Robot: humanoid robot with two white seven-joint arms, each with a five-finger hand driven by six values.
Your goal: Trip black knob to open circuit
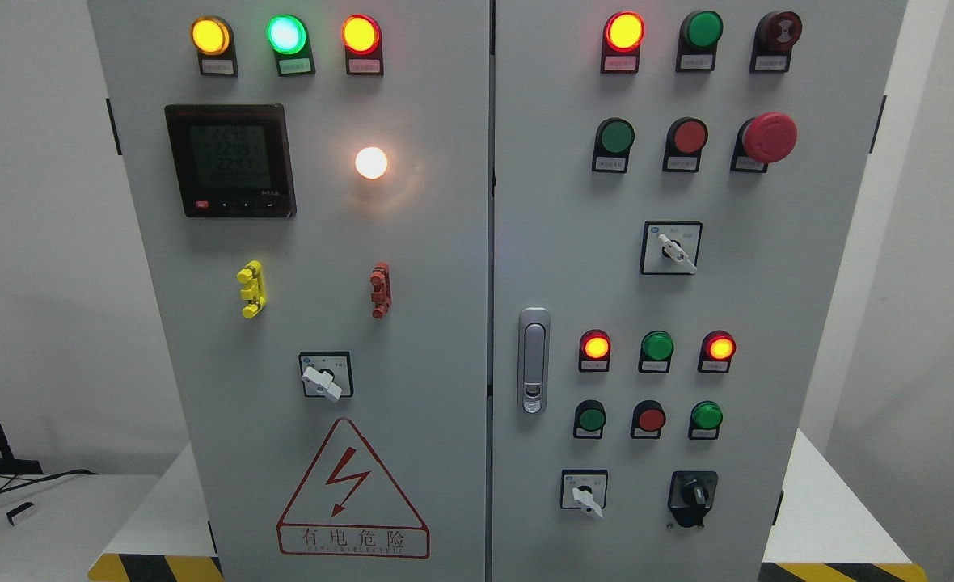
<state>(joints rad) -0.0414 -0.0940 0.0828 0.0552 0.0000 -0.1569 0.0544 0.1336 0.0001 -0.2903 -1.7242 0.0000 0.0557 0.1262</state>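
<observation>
Neither hand is in view, so their state cannot be told. The black knob (pixel 694 493) sits low on the cabinet's (pixel 412 242) right door, beside a white-handled switch (pixel 584 493).

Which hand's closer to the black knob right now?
Neither can be judged: no hand or arm shows in the head view. The black knob sits at the right door's lower right, untouched.

You have two cabinet doors (pixel 299 242) before you. Count three white selector switches (pixel 321 381), one black knob (pixel 694 493), one meter (pixel 230 160), one red mushroom button (pixel 769 137), one door latch (pixel 533 360) and one white lamp (pixel 371 162).
</observation>
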